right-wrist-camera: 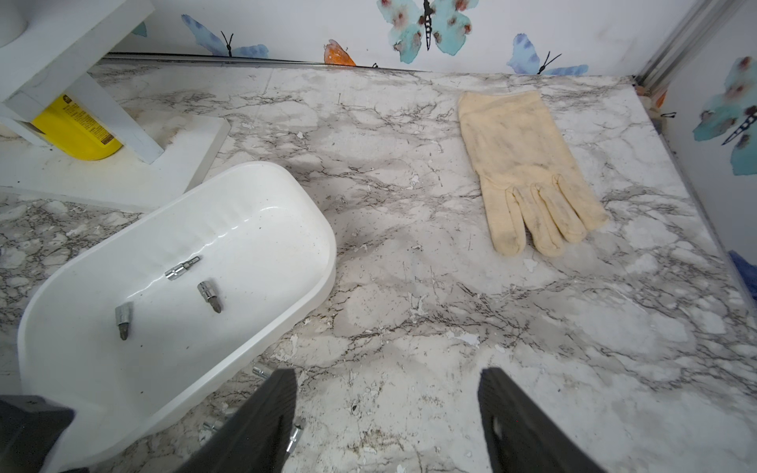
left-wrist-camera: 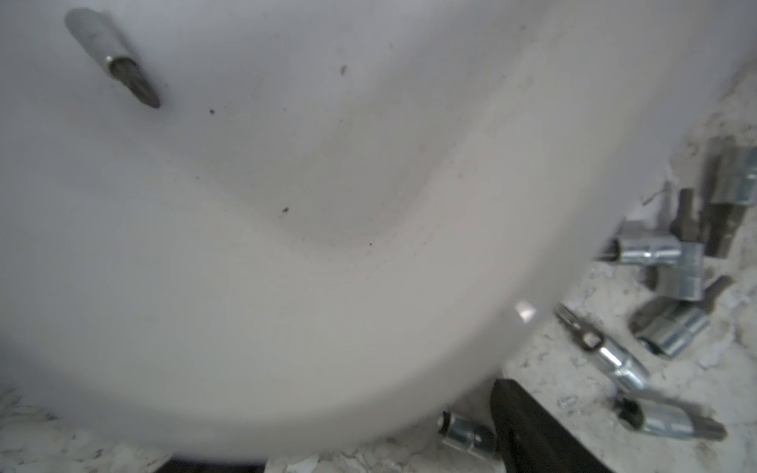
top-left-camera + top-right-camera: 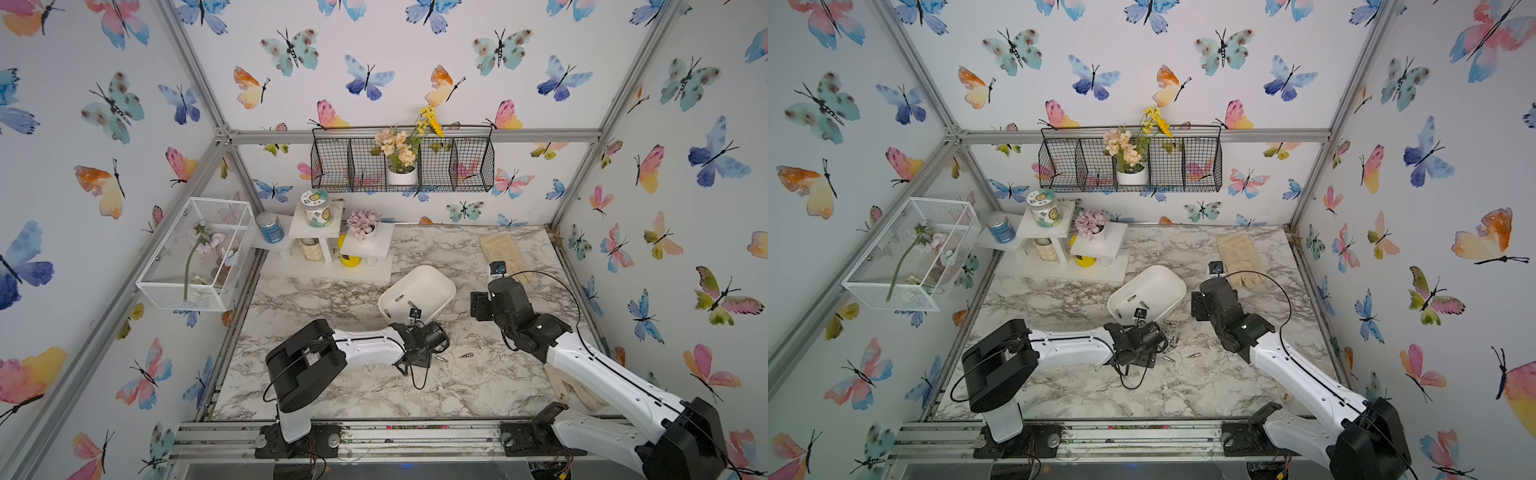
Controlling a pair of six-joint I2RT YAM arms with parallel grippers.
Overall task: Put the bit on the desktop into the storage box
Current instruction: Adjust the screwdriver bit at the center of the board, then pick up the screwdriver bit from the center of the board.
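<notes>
Three bits point(image 1: 209, 295) in white storage box point(image 1: 254, 192); loose bits point(image 2: 672, 327) on desktop point(image 1: 409, 254).

Left arm point(image 3: 365, 347) and right arm point(image 3: 602, 370): white moulded shells with small dark screw holes, black joint housings. Black tapered fingers point(image 1: 262, 422); behind them a thin black cable point(image 3: 561, 286) loops off each wrist.

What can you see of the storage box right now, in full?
The storage box is a shallow, glossy white plastic tub, rounded-rectangular with a smooth rim and faint ribs on one inner wall. It sits upright on the desktop, lying diagonally, one end near the white shelf base. Three metal bits lie loose inside; other bits lie on the marble beside its outer wall.
</notes>
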